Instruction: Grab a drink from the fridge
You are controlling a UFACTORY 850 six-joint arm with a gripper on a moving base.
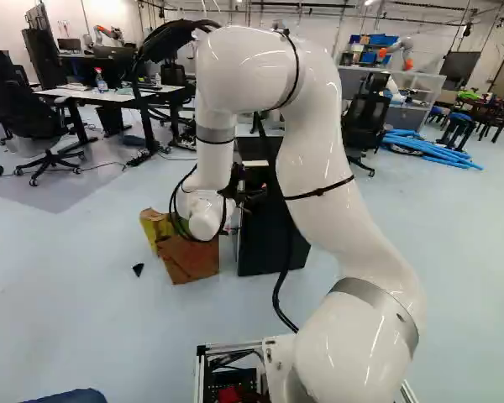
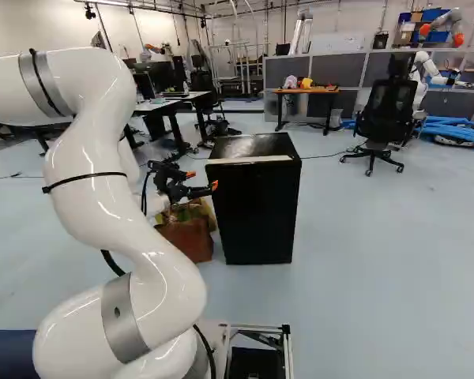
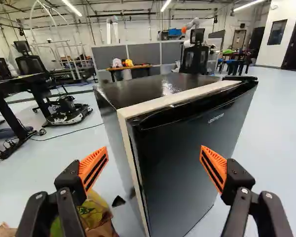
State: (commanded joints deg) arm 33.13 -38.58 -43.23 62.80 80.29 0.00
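Pale floor (image 2: 363,260): black fridge (image 2: 257,213), brown bag (image 1: 189,262) beside it, small dark piece (image 1: 138,269), blue tubes (image 1: 437,151).

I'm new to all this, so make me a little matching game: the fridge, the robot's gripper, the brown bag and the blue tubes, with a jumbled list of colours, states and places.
Things:
1. fridge
2. gripper
3. brown bag
4. blue tubes

Descriptions:
A. on the floor, right beside the big black box
B. lying on the floor in the background, near an office chair
C. black, with its door shut
D. open, with orange pads

Right pairs: 1-C, 2-D, 3-A, 4-B
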